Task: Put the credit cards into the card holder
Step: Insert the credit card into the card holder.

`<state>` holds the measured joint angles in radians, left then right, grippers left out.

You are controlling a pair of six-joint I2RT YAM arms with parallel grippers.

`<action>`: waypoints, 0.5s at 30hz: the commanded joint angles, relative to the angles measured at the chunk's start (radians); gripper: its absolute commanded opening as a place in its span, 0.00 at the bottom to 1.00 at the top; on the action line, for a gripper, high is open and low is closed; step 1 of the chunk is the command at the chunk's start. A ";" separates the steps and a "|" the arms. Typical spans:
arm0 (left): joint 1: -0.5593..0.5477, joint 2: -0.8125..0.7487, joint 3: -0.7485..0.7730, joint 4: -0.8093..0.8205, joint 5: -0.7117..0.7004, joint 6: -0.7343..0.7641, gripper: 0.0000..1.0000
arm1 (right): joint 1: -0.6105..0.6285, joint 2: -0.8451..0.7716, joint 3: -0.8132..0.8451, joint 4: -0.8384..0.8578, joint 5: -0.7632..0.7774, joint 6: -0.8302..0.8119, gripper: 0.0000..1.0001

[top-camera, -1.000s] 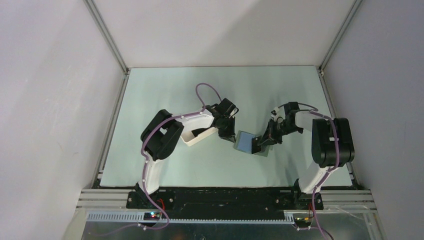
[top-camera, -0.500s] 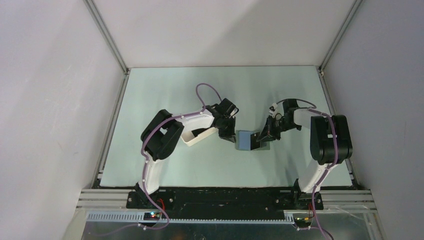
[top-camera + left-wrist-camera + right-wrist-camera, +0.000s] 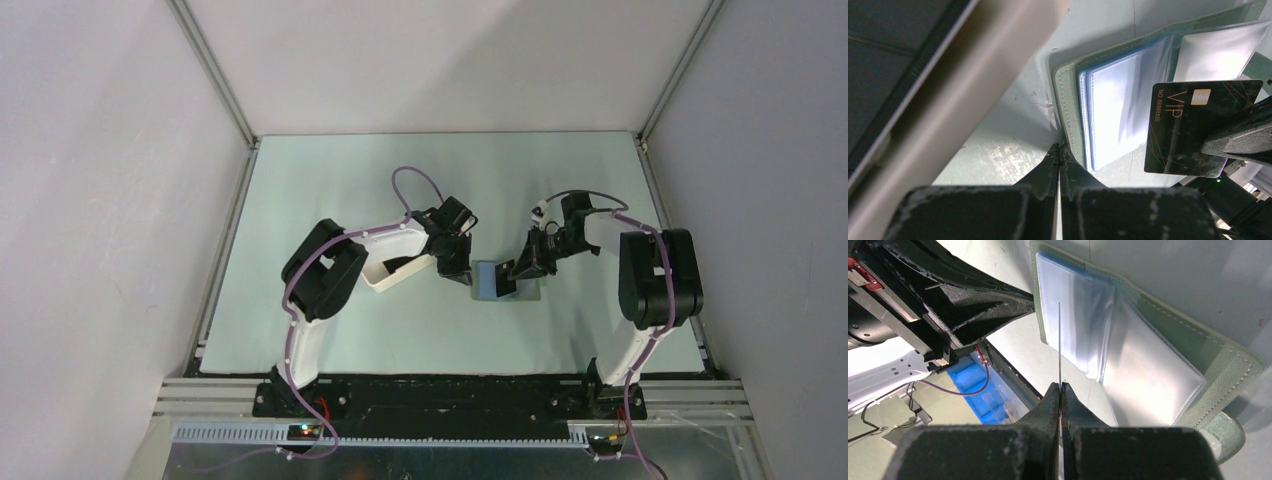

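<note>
The card holder (image 3: 492, 283) lies open on the table, grey-green outside, blue-grey clear pockets inside (image 3: 1118, 110). My right gripper (image 3: 521, 269) is shut on a black VIP credit card (image 3: 1193, 127) and holds it on edge just above the holder's right half. That card shows edge-on as a thin line (image 3: 1059, 340) over the pockets (image 3: 1083, 325). My left gripper (image 3: 1059, 149) is shut, with its tips against the holder's left edge (image 3: 1064, 100). The holder's snap tab (image 3: 1224, 436) lies at its right end. More dark cards (image 3: 888, 70) lie in the white tray.
The long white tray (image 3: 383, 277) sits just left of the left gripper, under the left arm; its rim (image 3: 978, 65) fills the left wrist view's upper left. Frame posts and walls bound the green mat (image 3: 330, 190).
My right gripper has carried the card up and slightly left, over the holder. The holder has turned from tilted to about square with the table. My left gripper has stayed put.
</note>
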<state>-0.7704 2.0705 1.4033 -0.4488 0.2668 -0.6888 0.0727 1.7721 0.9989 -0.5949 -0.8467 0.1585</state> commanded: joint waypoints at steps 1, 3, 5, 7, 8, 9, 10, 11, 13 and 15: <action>0.001 0.056 -0.001 -0.074 -0.052 0.050 0.01 | -0.005 0.024 0.050 -0.069 0.004 -0.041 0.00; 0.002 0.056 0.000 -0.079 -0.053 0.055 0.01 | -0.018 0.026 0.056 -0.076 0.024 -0.040 0.00; 0.003 0.057 0.001 -0.085 -0.054 0.059 0.01 | -0.028 0.014 0.059 -0.074 0.051 -0.036 0.00; 0.004 0.060 0.001 -0.088 -0.054 0.062 0.01 | -0.037 0.005 0.066 -0.080 0.081 -0.035 0.00; 0.005 0.060 0.002 -0.089 -0.054 0.064 0.01 | -0.040 0.007 0.068 -0.083 0.093 -0.036 0.00; 0.005 0.062 0.003 -0.090 -0.053 0.065 0.01 | -0.047 0.009 0.071 -0.084 0.095 -0.036 0.00; 0.004 0.063 0.002 -0.091 -0.053 0.066 0.01 | -0.049 0.015 0.072 -0.083 0.099 -0.034 0.00; 0.004 0.063 0.002 -0.092 -0.053 0.067 0.01 | -0.051 0.017 0.074 -0.081 0.102 -0.035 0.00; 0.004 0.063 0.002 -0.093 -0.052 0.067 0.01 | -0.053 0.013 0.072 -0.069 0.114 -0.029 0.00; 0.004 0.064 0.002 -0.094 -0.050 0.068 0.01 | -0.051 -0.010 0.061 -0.034 0.138 -0.011 0.00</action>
<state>-0.7689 2.0785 1.4158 -0.4625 0.2741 -0.6716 0.0216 1.7878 1.0386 -0.6594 -0.7536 0.1387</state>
